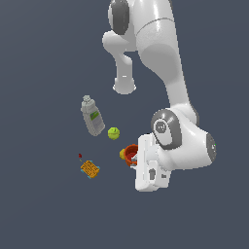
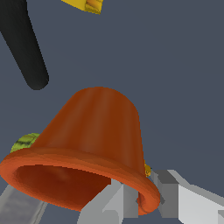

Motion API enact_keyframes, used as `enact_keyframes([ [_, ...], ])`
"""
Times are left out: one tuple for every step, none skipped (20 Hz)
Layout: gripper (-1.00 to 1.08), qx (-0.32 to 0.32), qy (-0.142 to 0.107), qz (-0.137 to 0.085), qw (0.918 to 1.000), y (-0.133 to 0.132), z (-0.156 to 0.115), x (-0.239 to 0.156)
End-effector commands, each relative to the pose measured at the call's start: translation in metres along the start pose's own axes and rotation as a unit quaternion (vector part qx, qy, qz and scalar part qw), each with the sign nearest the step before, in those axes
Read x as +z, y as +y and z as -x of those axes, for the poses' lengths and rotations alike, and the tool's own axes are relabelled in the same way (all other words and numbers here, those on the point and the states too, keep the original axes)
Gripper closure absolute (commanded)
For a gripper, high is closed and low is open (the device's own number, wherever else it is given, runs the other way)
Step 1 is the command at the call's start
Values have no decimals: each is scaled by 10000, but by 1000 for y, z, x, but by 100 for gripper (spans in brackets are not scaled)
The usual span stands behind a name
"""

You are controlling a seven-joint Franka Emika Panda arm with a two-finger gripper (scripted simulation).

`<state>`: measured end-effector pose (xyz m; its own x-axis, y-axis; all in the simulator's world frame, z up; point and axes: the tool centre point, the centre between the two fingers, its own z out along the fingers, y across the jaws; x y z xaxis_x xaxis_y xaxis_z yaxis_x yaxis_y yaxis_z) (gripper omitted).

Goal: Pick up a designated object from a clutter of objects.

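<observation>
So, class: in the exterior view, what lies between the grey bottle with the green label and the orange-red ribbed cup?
The green ball lies between the grey bottle and the orange-red cup, shown in the exterior view.

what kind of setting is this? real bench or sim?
Looks like a simulated tabletop: a flat, featureless dark grey surface, smoothly shaded Panda arm, and small scattered items such as the orange cup, grey bottle and green ball.

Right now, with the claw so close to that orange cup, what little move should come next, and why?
Probably close the gripper on the orange cup. In the wrist view one finger sits inside the cup's mouth and the other just outside its rim, so the wall lies between them.
</observation>
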<state>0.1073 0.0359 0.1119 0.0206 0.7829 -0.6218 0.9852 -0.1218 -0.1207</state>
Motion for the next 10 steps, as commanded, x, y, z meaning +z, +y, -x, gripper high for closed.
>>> enact_keyframes([
  [108, 12, 2, 7, 10000, -4, 24, -5],
  [108, 12, 2, 7, 10000, -6, 34, -7],
  [108, 12, 2, 7, 10000, -8, 46, -10],
  [108, 14, 1, 5, 10000, -11, 58, -12],
  [108, 14, 1, 5, 10000, -13, 70, -14],
  [108, 14, 1, 5, 10000, -16, 82, -17],
  [108, 14, 1, 5, 10000, -18, 95, -20],
  [108, 14, 1, 5, 10000, -20, 107, -22],
  [108, 16, 1, 2, 10000, -23, 120, -24],
  [108, 16, 1, 2, 10000, -25, 132, -27],
])
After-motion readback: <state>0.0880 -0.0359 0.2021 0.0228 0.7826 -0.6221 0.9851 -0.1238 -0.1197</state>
